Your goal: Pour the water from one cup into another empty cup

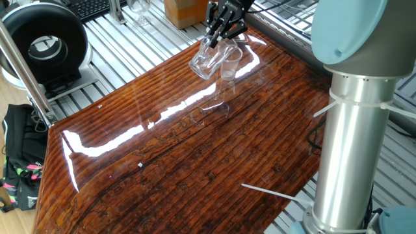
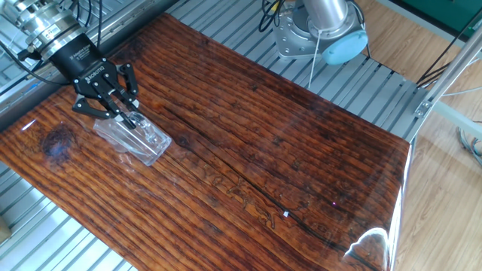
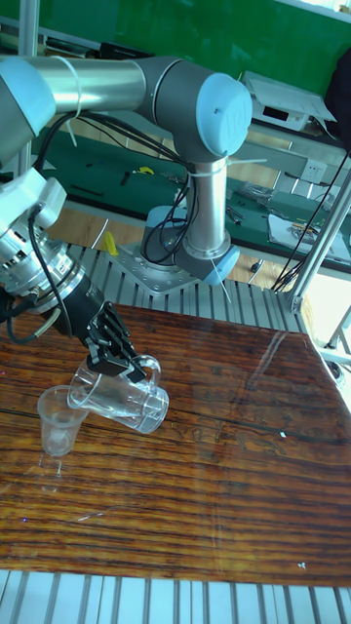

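The glass mug (image 3: 125,398) hangs tipped on its side above the wooden table (image 3: 224,487), its mouth turned toward the small handleless cup (image 3: 58,419). That cup stands upright just under the mug's rim. My gripper (image 3: 115,363) is shut on the mug's handle. In one fixed view the mug (image 1: 205,60) leans against the small cup (image 1: 229,64) below the gripper (image 1: 218,34). From the other side the mug (image 2: 137,138) lies slanted under the gripper (image 2: 123,113). I cannot make out the water in either vessel.
The arm's base column (image 1: 351,136) rises at the table's right side. Off the table at the back stand a black round device (image 1: 42,42), a cardboard box (image 1: 182,12) and some glassware (image 1: 138,10). A black bag (image 1: 16,162) lies on the floor left.
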`<state>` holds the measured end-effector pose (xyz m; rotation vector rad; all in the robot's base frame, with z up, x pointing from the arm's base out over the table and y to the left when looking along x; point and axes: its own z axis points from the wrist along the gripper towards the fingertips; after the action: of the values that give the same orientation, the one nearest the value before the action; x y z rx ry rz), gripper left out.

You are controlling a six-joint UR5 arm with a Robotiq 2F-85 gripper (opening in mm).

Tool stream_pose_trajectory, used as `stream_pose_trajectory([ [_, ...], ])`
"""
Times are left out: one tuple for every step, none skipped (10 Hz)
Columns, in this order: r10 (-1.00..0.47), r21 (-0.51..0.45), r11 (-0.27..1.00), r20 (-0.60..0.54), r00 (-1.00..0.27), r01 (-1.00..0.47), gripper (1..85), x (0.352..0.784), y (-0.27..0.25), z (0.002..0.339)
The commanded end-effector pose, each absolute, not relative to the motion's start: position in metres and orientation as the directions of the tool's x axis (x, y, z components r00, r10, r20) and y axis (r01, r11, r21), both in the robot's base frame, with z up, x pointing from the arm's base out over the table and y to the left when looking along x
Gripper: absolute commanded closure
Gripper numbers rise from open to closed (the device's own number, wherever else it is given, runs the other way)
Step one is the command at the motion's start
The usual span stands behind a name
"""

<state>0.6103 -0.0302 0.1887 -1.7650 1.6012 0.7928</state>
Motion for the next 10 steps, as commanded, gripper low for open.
stream_pose_trajectory([
  [-0.611, -0.059, -0.068, -0.786, 0.088, -0.996, 84.0, 0.612, -0.0289, 0.1934],
  [-0.611, -0.059, -0.068, -0.786, 0.088, -0.996, 84.0, 0.612, -0.029, 0.1934],
  [-0.611, -0.059, -0.068, -0.786, 0.088, -0.996, 84.0, 0.6121, -0.0291, 0.1932],
  [-0.611, -0.06, -0.067, -0.786, 0.088, -0.996, 84.0, 0.6124, -0.0293, 0.193],
  [-0.61, -0.06, -0.067, -0.787, 0.088, -0.996, 84.0, 0.6123, -0.0293, 0.1932],
  [-0.604, -0.06, -0.066, -0.792, 0.088, -0.996, 84.0, 0.6121, -0.0285, 0.1945],
  [-0.603, -0.062, -0.064, -0.793, 0.088, -0.996, 84.0, 0.6127, -0.0287, 0.1945],
  [-0.601, -0.062, -0.064, -0.795, 0.088, -0.996, 84.0, 0.6127, -0.0284, 0.1949],
  [-0.599, -0.062, -0.064, -0.796, 0.088, -0.996, 84.0, 0.6127, -0.0283, 0.1951],
  [-0.6, -0.063, -0.062, -0.795, 0.088, -0.996, 84.0, 0.6131, -0.0287, 0.1946],
])
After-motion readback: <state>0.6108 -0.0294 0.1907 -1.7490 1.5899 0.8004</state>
